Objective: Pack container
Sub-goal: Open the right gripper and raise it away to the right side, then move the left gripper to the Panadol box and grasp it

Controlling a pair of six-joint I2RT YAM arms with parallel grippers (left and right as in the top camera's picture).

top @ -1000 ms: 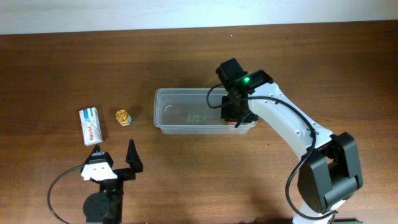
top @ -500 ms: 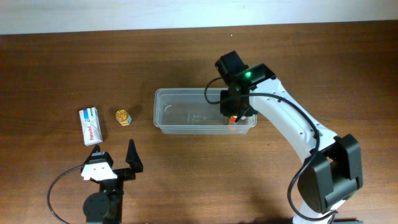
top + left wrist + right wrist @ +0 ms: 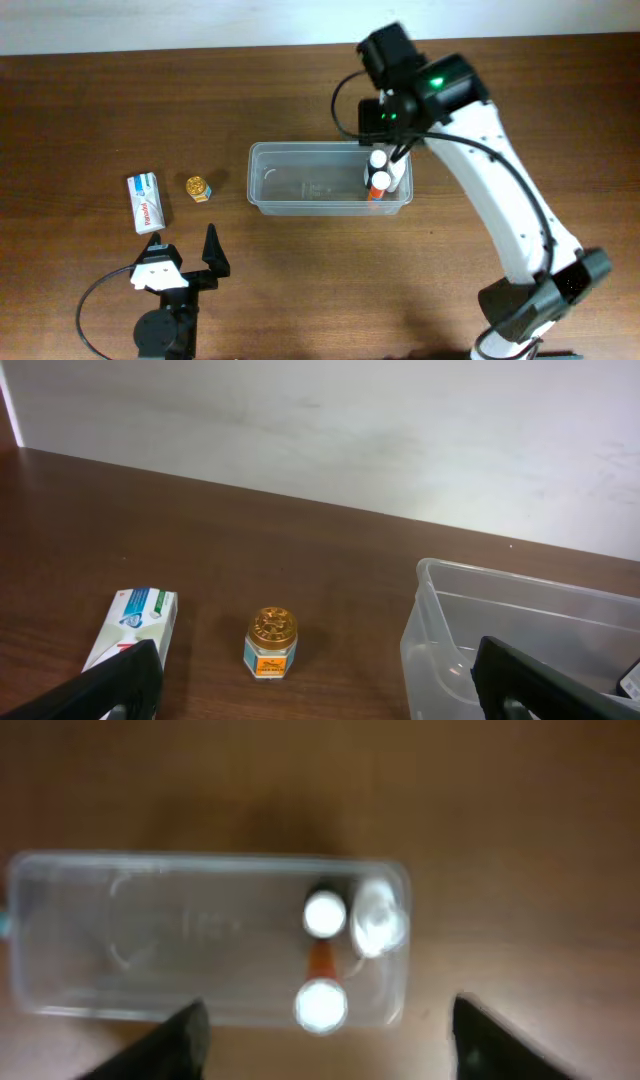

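Clear, glossy plastic container (image 3: 300, 188), rounded at the corners and rimmed, lies on the dark wood-grain worktop (image 3: 100, 110). The white-capped items (image 3: 378, 160) at its right end are blurred. The right gripper (image 3: 330, 1045) above it and the left gripper (image 3: 185, 250) to its lower left both have their jaws spread, empty

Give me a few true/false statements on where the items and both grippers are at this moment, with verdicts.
1. The gold-lidded jar is inside the container. False: it stands on the table, left of the container in the overhead view.
2. The right gripper is open and holds nothing. True.
3. The white-capped items sit at the container's right end in the overhead view. True.
4. The left gripper is shut on the Panadol box. False: it is open and empty, and the box lies apart from it on the table.
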